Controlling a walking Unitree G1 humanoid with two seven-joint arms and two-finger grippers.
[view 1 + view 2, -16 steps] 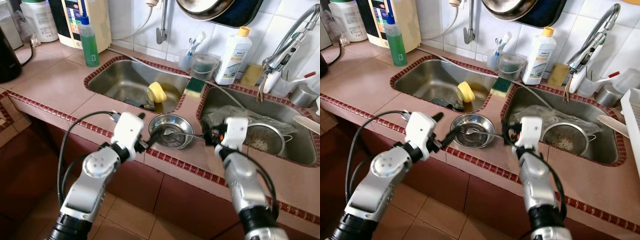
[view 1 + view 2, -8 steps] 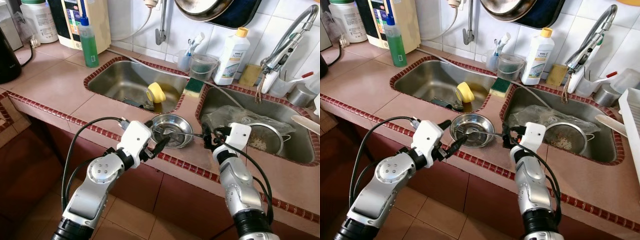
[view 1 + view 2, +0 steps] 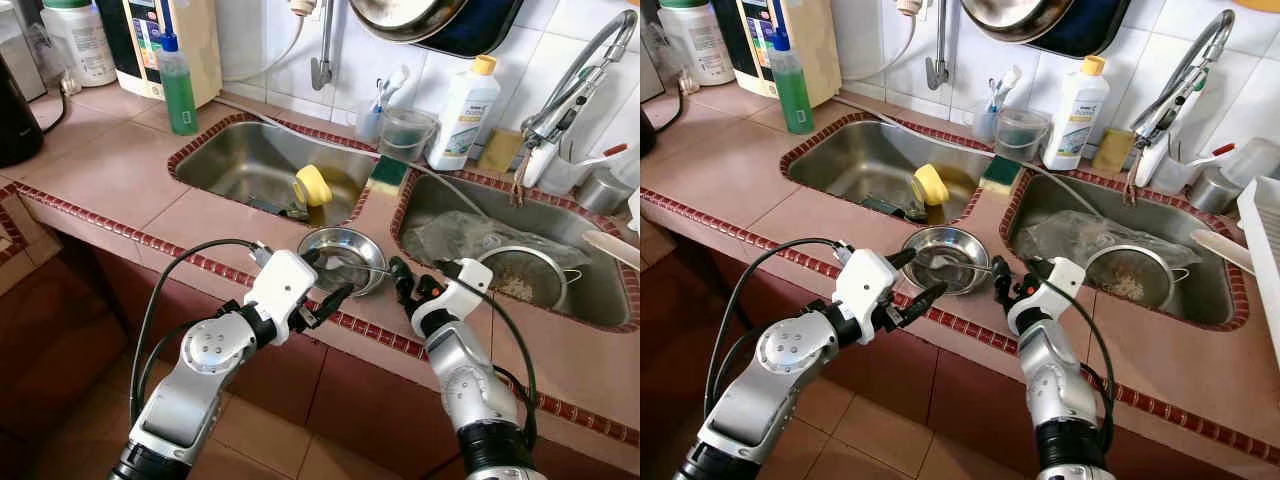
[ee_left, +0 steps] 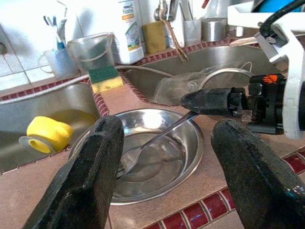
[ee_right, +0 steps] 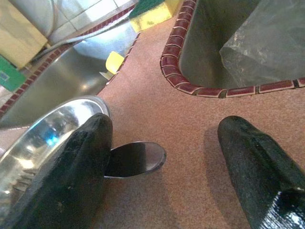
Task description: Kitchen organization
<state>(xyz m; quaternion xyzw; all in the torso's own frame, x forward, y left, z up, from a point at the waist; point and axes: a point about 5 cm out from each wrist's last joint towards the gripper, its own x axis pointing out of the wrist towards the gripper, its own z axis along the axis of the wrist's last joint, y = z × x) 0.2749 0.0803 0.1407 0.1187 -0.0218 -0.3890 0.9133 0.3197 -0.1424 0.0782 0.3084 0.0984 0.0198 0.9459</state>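
Both grippers hung over the counter's front edge with their black fingers spread wide and gripping nothing: the left gripper (image 4: 167, 157) faced the steel bowl (image 3: 343, 260) from the near side, and the right gripper (image 5: 162, 157) sat just beside the bowl's right rim. A fork (image 4: 152, 140) lay in the bowl, its flat handle end (image 5: 136, 159) sticking out over the rim onto the brown counter (image 3: 120, 175), between the right gripper's fingers (image 5: 71, 157). That bowl stood on the counter in front of the two sinks, with a yellow cup (image 3: 312, 184) lying in the left sink (image 3: 240, 160).

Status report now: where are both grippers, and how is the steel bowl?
Left gripper open, facing the steel bowl. Right gripper open at the fork handle. Fork lies in bowl, handle over rim. Nothing in the way.
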